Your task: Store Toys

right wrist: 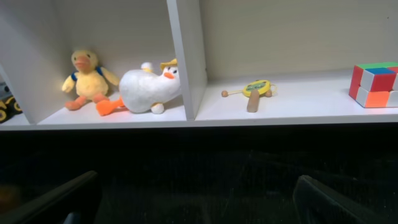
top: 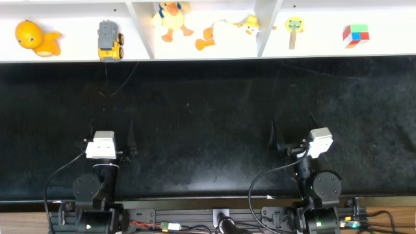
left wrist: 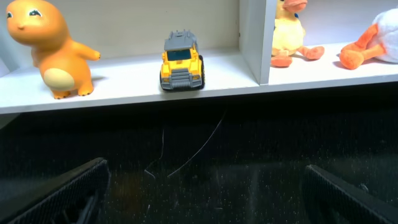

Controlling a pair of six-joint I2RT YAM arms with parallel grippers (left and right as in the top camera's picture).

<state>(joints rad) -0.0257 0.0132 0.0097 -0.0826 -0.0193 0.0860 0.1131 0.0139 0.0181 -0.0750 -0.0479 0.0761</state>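
So, six toys tucked into the white shelf (top: 195,56), both arms parked well short of it.
Shelf's left compartment has the orange dino (top: 36,37) at its outer end and the yellow truck (top: 109,41) nearer the divider, nose facing out; middle compartment has the yellow duck plush (top: 172,19) sitting upright and the white duck plush (top: 221,32) lying on its side; right compartment has the little rattle (top: 294,29), then the colour cube (top: 355,34) near the shelf's far end; left gripper (top: 110,134) sits well apart from the left compartment, fingers spread wide, nothing between them; right gripper (top: 292,132) sits well apart from the right compartment, fingers likewise apart and empty.
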